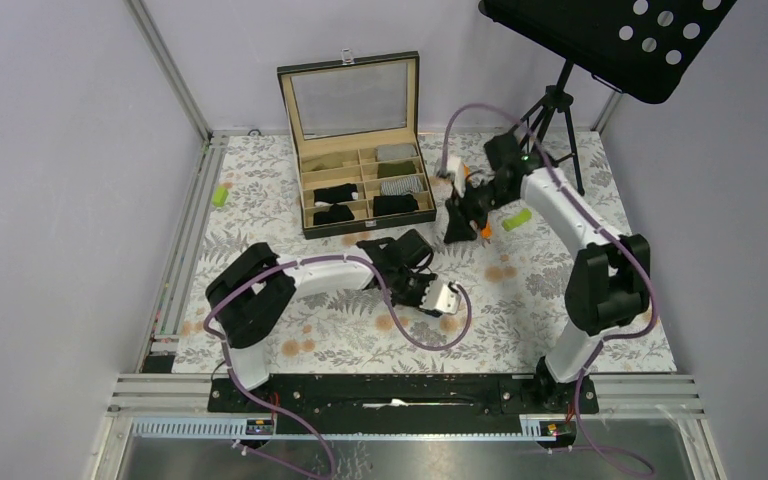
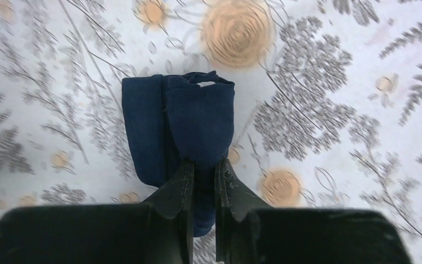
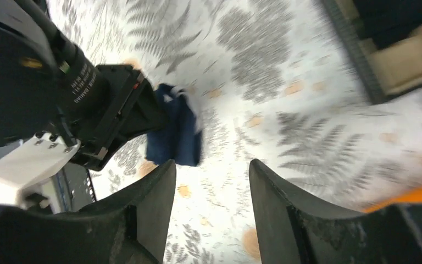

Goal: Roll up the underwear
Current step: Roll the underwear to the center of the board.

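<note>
A navy blue underwear (image 2: 198, 118), folded into a thick bundle, lies on the floral tablecloth. My left gripper (image 2: 203, 168) is shut on its near end, with fabric pinched between the two dark fingers. In the right wrist view the same underwear (image 3: 178, 135) shows beside the left arm's black gripper body. My right gripper (image 3: 211, 165) is open above bare cloth, holding nothing. In the top view the left gripper (image 1: 412, 250) is near the table's middle and covers the underwear; the right gripper (image 1: 457, 225) hangs further back and slightly to its right.
An open organiser box (image 1: 360, 150) with rolled dark and grey items stands at the back. An orange stick (image 1: 484, 231) and a light-green cylinder (image 1: 518, 217) lie by the right gripper. Another green piece (image 1: 220, 195) lies far left. A music stand (image 1: 560, 110) stands back right.
</note>
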